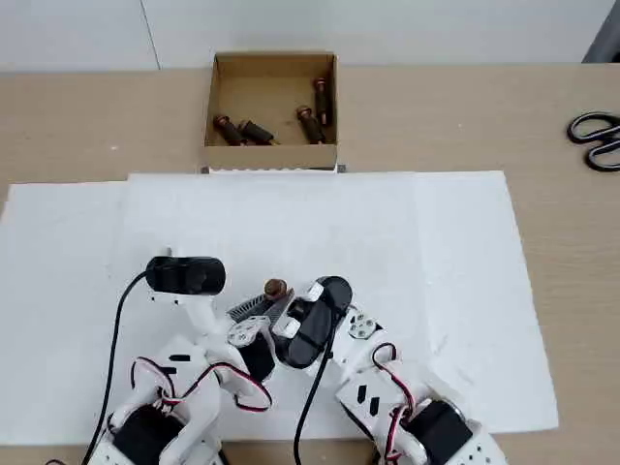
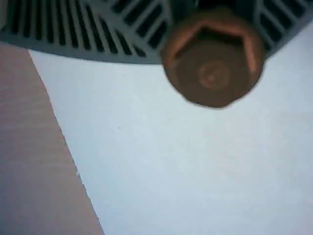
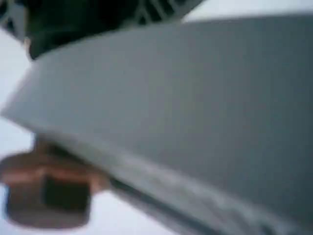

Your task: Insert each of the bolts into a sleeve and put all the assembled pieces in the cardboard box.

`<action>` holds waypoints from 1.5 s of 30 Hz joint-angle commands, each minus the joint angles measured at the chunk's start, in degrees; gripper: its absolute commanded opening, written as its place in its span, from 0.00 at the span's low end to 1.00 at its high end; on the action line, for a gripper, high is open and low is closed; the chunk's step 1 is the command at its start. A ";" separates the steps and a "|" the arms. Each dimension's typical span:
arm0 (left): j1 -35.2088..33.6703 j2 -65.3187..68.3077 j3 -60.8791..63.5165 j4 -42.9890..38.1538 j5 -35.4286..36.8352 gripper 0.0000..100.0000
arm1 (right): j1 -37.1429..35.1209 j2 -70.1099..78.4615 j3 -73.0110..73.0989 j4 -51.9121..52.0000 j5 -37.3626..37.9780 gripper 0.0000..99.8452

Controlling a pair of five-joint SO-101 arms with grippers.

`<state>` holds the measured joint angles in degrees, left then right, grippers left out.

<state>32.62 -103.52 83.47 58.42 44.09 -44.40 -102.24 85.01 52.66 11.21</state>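
Observation:
A copper-coloured bolt (image 1: 276, 288) is up off the white sheet near the front middle, where both arms meet. My left gripper (image 1: 260, 308) is shut on the bolt, whose hexagonal head (image 2: 212, 68) sits against the ribbed grey finger (image 2: 98, 29). My right gripper (image 1: 291, 312) is pressed close beside it from the right. In the right wrist view the bolt head (image 3: 46, 188) pokes out beneath a broad grey gripper surface (image 3: 186, 107). The cardboard box (image 1: 273, 155) stands at the back with several assembled pieces (image 1: 257, 132) in it.
A white sheet (image 1: 387, 252) covers the middle of the wooden table (image 1: 87, 116). Black scissors (image 1: 596, 140) lie at the far right edge. Cables trail from both wrist cameras towards the front.

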 commanded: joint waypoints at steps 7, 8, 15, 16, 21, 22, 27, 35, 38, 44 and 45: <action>2.81 -0.53 2.86 -0.44 -5.27 0.01 | -0.04 -0.66 -2.81 -2.24 0.62 0.00; 2.81 -0.53 2.86 -0.70 -6.33 0.02 | -0.04 -0.66 -2.81 -2.24 0.62 0.00; 2.81 -0.44 2.77 0.62 -8.79 0.27 | 0.04 -0.66 -2.55 -1.98 0.62 0.00; 2.55 -0.44 2.68 0.97 -9.41 0.28 | 0.04 -0.66 -2.55 -1.89 0.62 0.00; -2.29 -0.44 1.98 2.37 -14.07 0.27 | 0.04 -0.66 -2.55 -1.80 0.62 0.00; -3.25 -0.44 0.75 3.08 -14.86 0.27 | 0.04 -0.66 -2.55 -1.80 0.62 0.00; -5.45 -0.44 -6.90 7.56 -16.88 0.27 | 0.13 -0.57 -2.29 -1.80 0.44 0.00; -10.29 -0.53 -12.18 10.46 -17.58 0.14 | 1.10 -0.57 -1.41 -2.15 0.35 0.00; -13.10 -0.53 -13.14 10.29 -17.85 0.02 | 4.62 -0.57 -1.49 -2.15 0.35 0.00; -24.18 -0.53 -9.36 10.29 -26.29 0.01 | 9.19 -0.66 -1.76 -2.15 0.26 0.00; -26.29 -0.53 -7.96 10.29 -27.69 0.01 | 9.54 -0.66 -1.76 -2.15 0.26 0.00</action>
<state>11.25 -103.43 73.89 68.79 20.00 -36.31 -102.33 84.92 52.13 11.38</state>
